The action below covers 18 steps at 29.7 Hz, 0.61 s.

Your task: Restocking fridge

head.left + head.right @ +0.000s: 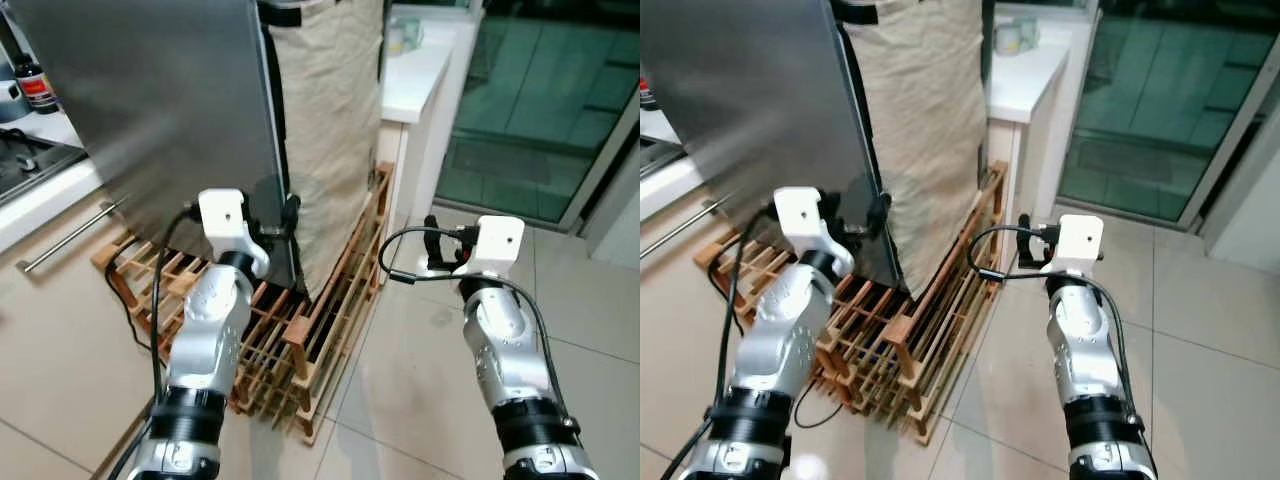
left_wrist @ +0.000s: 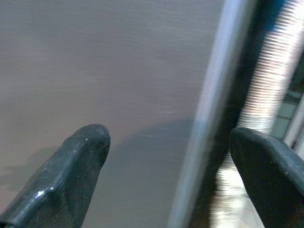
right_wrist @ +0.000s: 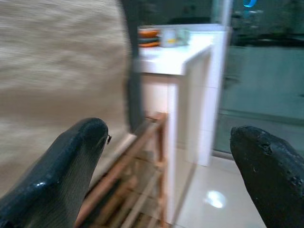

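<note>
Our left gripper (image 1: 283,222) was up against the lower edge of the brushed stainless-steel fridge door (image 1: 150,110), fingers spread apart, nothing between them. In the left wrist view one black finger (image 2: 76,166) sat in front of the door's flat grey face and the other (image 2: 270,171) past its edge; we couldn't tell whether either pad actually touched the metal. Door stood shut, its edge running down just above the gripper.

Our right gripper (image 1: 432,243) hung over the pale tiled floor (image 1: 420,380), well apart from the door, fingers wide and empty. Right wrist view looked past them at the beige woven cloth (image 3: 57,71) and the white counter (image 3: 175,57), with an orange dish (image 3: 148,34) and a small pale cup (image 3: 169,37) on top.

Behind the door edge hung that beige cloth (image 1: 330,130), draped down to a slatted wooden rack (image 1: 320,320) on the floor. The rack lay under both the door and the cloth. A black cable (image 1: 125,310) trailed along its left side.

Far left: white worktop with a dark hob (image 1: 30,155), a dark bottle with red label (image 1: 35,85), and a drawer front with a steel bar handle (image 1: 70,235). Right: green-tinted glass sliding door (image 1: 540,100).
</note>
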Available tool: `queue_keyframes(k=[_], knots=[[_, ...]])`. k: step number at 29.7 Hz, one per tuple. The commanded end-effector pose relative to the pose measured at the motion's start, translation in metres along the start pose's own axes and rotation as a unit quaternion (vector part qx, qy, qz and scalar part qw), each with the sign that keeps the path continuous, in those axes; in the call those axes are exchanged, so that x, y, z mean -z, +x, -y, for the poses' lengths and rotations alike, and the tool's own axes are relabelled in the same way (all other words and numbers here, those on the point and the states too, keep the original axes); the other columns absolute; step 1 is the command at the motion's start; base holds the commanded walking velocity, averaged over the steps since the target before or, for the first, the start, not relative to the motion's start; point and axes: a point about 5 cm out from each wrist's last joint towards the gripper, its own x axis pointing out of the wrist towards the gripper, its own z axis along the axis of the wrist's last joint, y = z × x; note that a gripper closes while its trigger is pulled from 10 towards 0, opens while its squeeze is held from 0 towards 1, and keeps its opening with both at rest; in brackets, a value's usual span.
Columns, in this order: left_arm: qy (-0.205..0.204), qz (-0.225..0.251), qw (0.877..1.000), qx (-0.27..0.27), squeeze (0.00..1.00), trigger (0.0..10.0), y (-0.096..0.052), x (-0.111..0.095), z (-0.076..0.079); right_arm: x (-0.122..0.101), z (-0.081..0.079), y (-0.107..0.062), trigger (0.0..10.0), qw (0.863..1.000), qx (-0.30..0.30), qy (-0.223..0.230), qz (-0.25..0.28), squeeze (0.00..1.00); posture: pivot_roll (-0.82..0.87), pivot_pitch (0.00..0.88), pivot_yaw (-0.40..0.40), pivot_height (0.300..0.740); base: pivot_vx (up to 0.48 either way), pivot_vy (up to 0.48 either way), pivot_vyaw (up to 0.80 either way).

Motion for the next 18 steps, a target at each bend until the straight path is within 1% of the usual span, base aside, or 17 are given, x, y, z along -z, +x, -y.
queue_keyframes(k=[1, 3, 7, 8, 10, 13, 14, 15, 18], knots=[[-0.003, -0.002, 1.000, -0.005, 0.00, 10.0, -0.0009, -0.0009, -0.0017, 0.0031, -0.0007, -0.0003, 10.0, 1.000, -0.006, -0.004, -0.010, 0.00, -0.13, 0.000, 0.046, 0.718, 0.000, 0.000, 0.00], [-0.005, 0.001, 1.000, -0.006, 0.00, 10.0, -0.0003, -0.0027, -0.0017, 0.0018, -0.0014, -0.0001, 10.0, 1.000, -0.012, -0.009, -0.008, 0.00, -0.14, 0.000, 0.044, 0.709, 0.000, 0.000, 0.00], [-0.011, 0.001, 1.000, -0.008, 0.00, 10.0, 0.0010, -0.0038, 0.0011, 0.0007, -0.0021, -0.0017, 10.0, 1.000, -0.017, -0.010, -0.003, 0.00, -0.14, 0.000, 0.034, 0.689, 0.000, 0.000, -0.45], [-0.011, 0.001, 1.000, -0.008, 0.00, 10.0, 0.0010, -0.0038, 0.0011, 0.0007, -0.0021, -0.0017, 10.0, 1.000, -0.017, -0.010, -0.003, 0.00, -0.14, 0.000, 0.034, 0.689, 0.000, 0.000, -0.48], [-0.010, -0.007, 1.000, -0.003, 0.00, 10.0, 0.0013, -0.0028, 0.0048, 0.0010, -0.0023, -0.0021, 10.0, 1.000, -0.020, -0.018, -0.004, 0.00, -0.14, 0.000, 0.033, 0.689, 0.000, 0.000, 0.00], [-0.007, -0.011, 1.000, -0.001, 0.00, 10.0, 0.0013, -0.0026, 0.0059, 0.0017, -0.0022, -0.0023, 10.0, 1.000, -0.020, -0.019, -0.006, 0.00, -0.14, 0.000, 0.034, 0.689, 0.000, 0.000, 0.00], [-0.004, -0.012, 1.000, 0.002, 0.00, 10.0, 0.0018, -0.0032, 0.0060, 0.0041, -0.0029, -0.0024, 10.0, 0.999, -0.026, -0.028, -0.017, 0.00, -0.14, 0.000, 0.036, 0.689, 0.000, 0.000, -0.51], [-0.004, -0.012, 1.000, 0.002, 0.00, 10.0, 0.0018, -0.0032, 0.0060, 0.0041, -0.0029, -0.0024, 10.0, 0.999, -0.026, -0.028, -0.017, 0.00, -0.14, 0.000, 0.036, 0.689, 0.000, 0.000, -0.51], [0.008, -0.020, 1.000, 0.001, 0.00, 10.0, 0.0056, -0.0028, 0.0036, 0.0061, -0.0032, -0.0032, 10.0, 0.999, -0.026, -0.018, -0.019, 0.00, -0.15, 0.000, 0.046, 0.689, 0.000, 0.000, -0.60]])
